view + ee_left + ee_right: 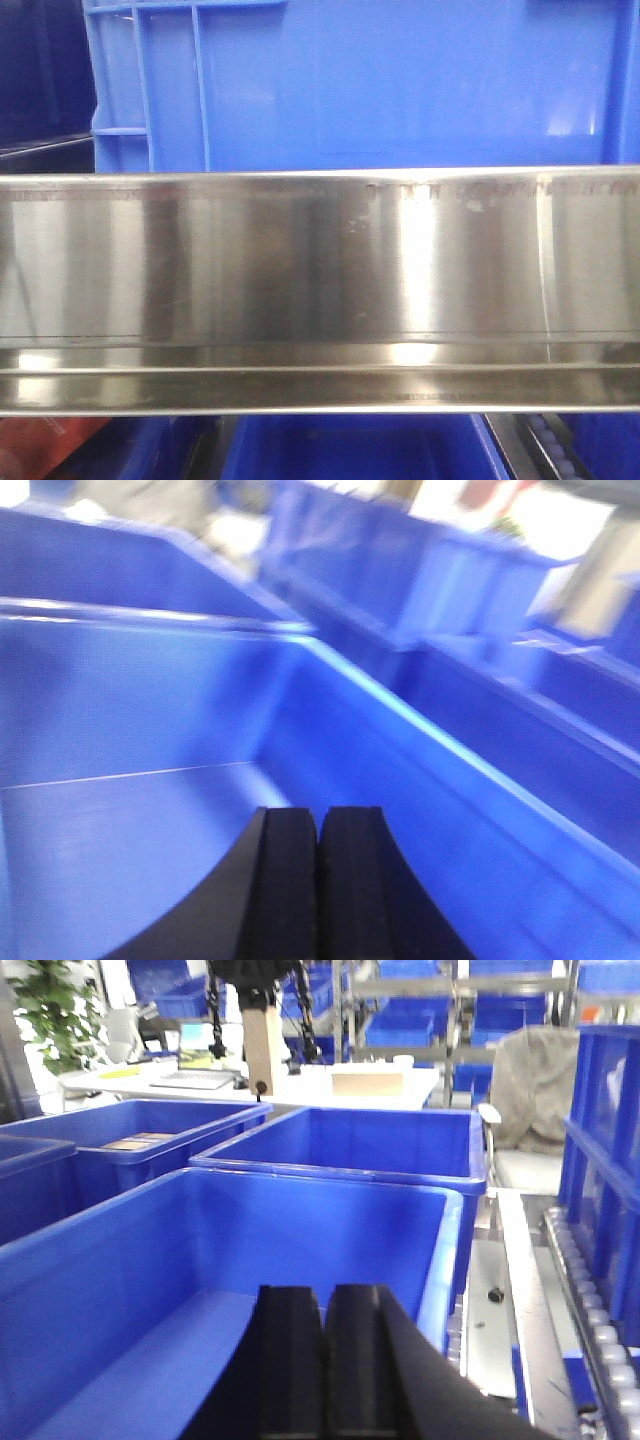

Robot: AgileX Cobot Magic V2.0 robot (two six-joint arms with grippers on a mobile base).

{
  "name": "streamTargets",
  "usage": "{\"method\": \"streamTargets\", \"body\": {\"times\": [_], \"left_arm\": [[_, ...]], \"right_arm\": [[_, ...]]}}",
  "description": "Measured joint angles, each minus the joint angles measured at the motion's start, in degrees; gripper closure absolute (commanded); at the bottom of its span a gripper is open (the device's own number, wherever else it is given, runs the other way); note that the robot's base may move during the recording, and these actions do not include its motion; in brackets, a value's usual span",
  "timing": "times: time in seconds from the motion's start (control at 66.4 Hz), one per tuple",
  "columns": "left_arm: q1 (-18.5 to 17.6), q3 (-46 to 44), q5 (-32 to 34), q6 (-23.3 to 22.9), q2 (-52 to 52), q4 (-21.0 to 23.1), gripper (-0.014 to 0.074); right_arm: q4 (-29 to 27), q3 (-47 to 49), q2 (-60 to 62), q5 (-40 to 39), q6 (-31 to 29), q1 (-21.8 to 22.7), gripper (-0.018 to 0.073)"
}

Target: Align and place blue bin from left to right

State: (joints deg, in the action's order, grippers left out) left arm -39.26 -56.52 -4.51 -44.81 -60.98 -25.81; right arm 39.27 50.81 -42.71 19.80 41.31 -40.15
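The blue bin (400, 80) fills the top of the front view, showing a bright smooth side wall with vertical ribs at its left corner. No gripper shows in that view. In the left wrist view my left gripper (320, 815) is shut with nothing between its black fingers, and it hangs over the inside of an open blue crate (420, 720); the view is blurred. My right gripper (325, 1295) is likewise shut and empty, above the floor of another open blue crate (300, 1178).
A wide steel rail (320, 270) crosses the front view below the bin. Two more open blue crates (400, 1140) (130, 1130) stand behind the near one. A roller track (590, 1290) and a tall blue stack (610, 1140) lie at the right.
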Motion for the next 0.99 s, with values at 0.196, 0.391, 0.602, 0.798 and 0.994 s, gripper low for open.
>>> {"method": "streamTargets", "body": {"times": [0.196, 0.391, 0.602, 0.798, 0.994], "left_arm": [[0.0, 10.7, 5.5, 0.0, 7.4, 0.0, 0.0707], [0.0, 14.9, 5.6, 0.0, 14.3, -0.4, 0.0707], [0.0, 15.0, 5.4, 0.0, 18.0, -1.4, 0.0707], [0.0, 15.0, 5.4, 0.0, 18.1, -1.4, 0.0707], [0.0, 15.0, 5.4, 0.0, 18.1, -1.5, 0.0707]], "right_arm": [[0.2, -6.1, 7.8, -1.5, -3.0, 0.0, 0.0637], [0.2, -10.4, 14.1, -1.6, -3.4, 0.0, 0.0637], [0.2, -11.0, 17.2, -2.2, -3.4, 0.0, 0.0637], [0.2, -11.0, 17.4, -2.7, -3.4, 0.0, 0.0637], [0.2, -11.0, 17.4, -2.7, -3.4, 0.0, 0.0637]]}}
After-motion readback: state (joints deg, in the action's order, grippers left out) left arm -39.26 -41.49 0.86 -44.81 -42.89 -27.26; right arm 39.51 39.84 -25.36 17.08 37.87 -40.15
